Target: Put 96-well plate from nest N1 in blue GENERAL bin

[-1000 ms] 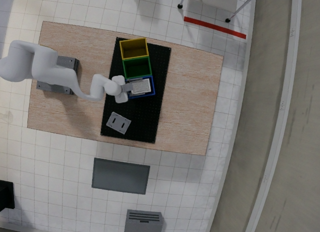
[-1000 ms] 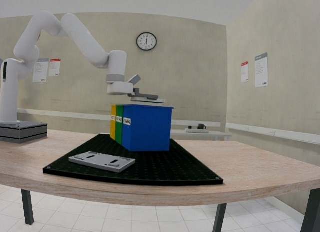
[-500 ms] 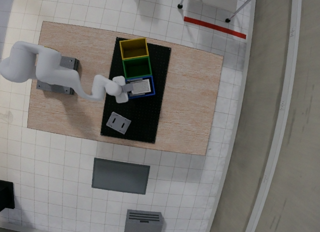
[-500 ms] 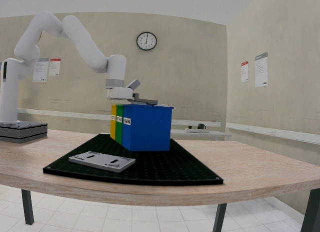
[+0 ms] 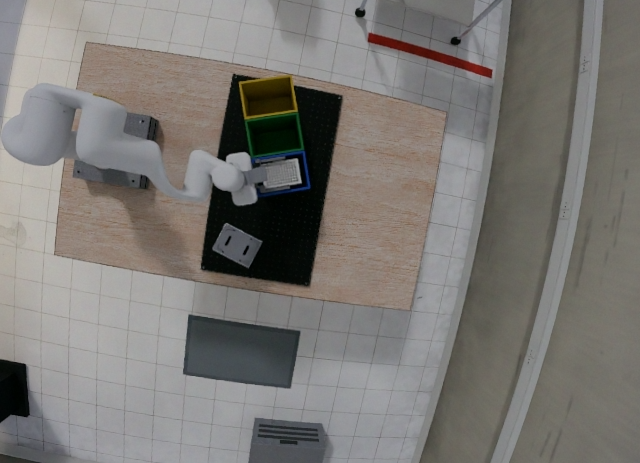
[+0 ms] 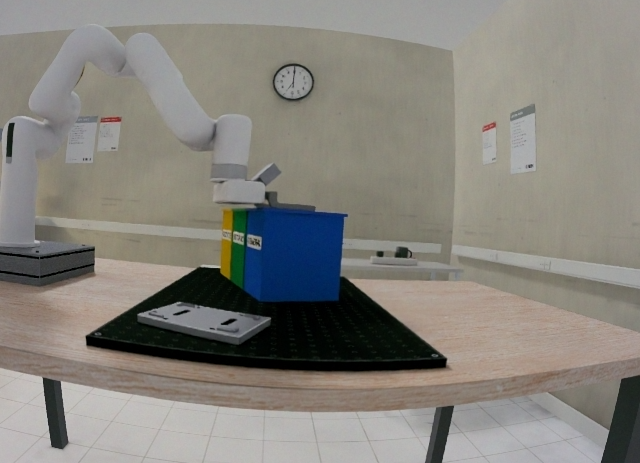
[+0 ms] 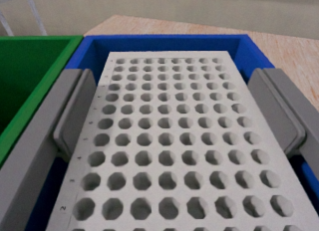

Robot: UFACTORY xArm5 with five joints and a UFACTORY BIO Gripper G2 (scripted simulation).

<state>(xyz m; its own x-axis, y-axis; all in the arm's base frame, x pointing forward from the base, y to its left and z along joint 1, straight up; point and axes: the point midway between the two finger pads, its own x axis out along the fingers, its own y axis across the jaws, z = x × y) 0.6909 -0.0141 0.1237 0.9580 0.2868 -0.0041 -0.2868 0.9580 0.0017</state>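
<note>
Nearest you, plate nest N1 (image 5: 237, 245) (image 6: 204, 321) lies bare, at 7 o'clock from the blue bin (image 5: 307, 171) (image 6: 299, 256) (image 7: 164, 38) in the top view. At the blue bin's mouth, your gripper (image 5: 283, 173) (image 6: 297, 207) (image 7: 174, 107) is clenched on the 96-well plate (image 5: 281, 175) (image 7: 164, 148). You're at the lowering step; keep it level, then release. Beyond, the green bin (image 5: 300, 132) (image 6: 239, 256) (image 7: 50, 84) and yellow bin (image 5: 293, 95) (image 6: 226, 249) make all 3 upright.

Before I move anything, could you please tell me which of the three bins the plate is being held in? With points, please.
The blue bin (image 5: 308, 176) (image 6: 302, 256) (image 7: 164, 43), at the row's end nearest the grey slotted nest (image 5: 237, 245) (image 6: 204, 321); the others are green and yellow.
</note>
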